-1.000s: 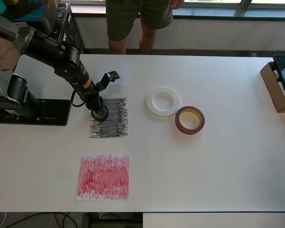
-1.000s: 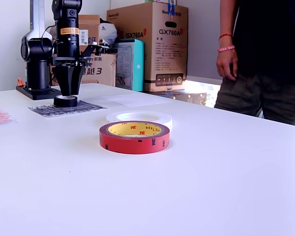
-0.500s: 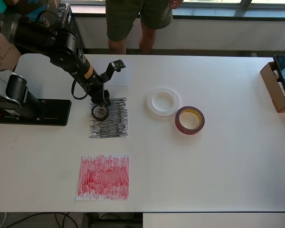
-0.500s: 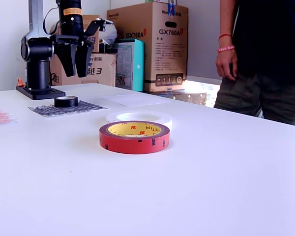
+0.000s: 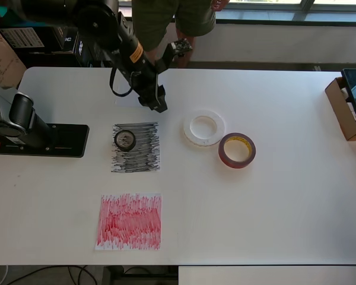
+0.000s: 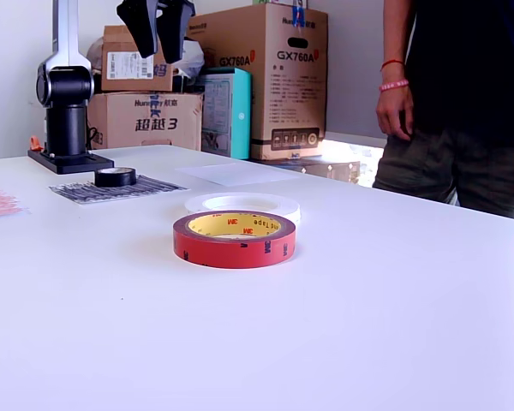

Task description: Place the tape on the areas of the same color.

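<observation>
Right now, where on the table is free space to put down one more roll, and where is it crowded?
Free: the table between the red roll and the cardboard box, and the strip along the near edge beside the red patch. Crowded: the middle, where the white roll touches the red roll, near the black patch holding the black roll.

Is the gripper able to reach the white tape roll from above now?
Probably yes. The gripper hangs open and empty, and the white tape roll lies flat with nothing over it; the red tape roll only touches its side.
</observation>
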